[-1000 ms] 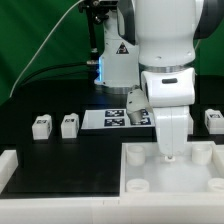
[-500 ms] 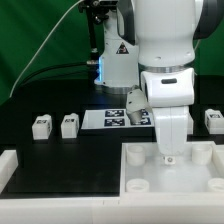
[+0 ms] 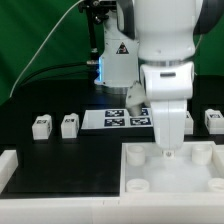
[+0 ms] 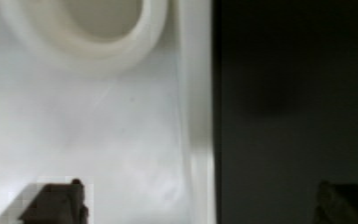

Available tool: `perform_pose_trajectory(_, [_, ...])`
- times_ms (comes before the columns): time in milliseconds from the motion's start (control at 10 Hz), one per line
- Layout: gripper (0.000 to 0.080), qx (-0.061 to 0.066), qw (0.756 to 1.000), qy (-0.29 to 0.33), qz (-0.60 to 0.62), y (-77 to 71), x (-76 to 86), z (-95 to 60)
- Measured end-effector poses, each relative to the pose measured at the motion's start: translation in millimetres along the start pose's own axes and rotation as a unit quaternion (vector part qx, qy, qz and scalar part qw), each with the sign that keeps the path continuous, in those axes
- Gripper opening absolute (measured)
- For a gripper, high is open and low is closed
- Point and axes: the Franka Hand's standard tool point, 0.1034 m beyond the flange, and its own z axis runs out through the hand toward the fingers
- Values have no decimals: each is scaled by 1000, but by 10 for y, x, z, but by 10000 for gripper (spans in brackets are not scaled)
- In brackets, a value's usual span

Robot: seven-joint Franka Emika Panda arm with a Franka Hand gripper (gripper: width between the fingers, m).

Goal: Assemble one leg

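Observation:
Four legs show in the exterior view, each a small white block with a tag: two on the black table at the exterior view's left and two at its right. My gripper hangs just above the far rim of the large white tray, close to the leg partly hidden by my arm. In the wrist view my gripper is open and empty. One fingertip is over the white tray and the other is over the dark table. A round corner socket of the tray shows there.
The marker board lies on the table behind the tray, partly hidden by my arm. A white wall piece stands at the exterior view's left front. Green backdrop behind.
The wrist has turned a little and risen slightly. The gripper stays over the tray's far rim. The legs have not moved.

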Motion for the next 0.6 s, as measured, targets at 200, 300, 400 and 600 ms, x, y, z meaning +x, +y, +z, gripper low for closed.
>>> perform_pose_trajectory(200, [649,-9,999,-5,36,-116,142,-248])
perform_pose_trajectory(300, [649,-14,998,-5,53,-145,238,-348])
perform_pose_trajectory(400, [649,-15,995,-3,102,-216,353,-373])
perform_pose_trajectory(600, [649,-15,990,1,140,-421,635,-370])
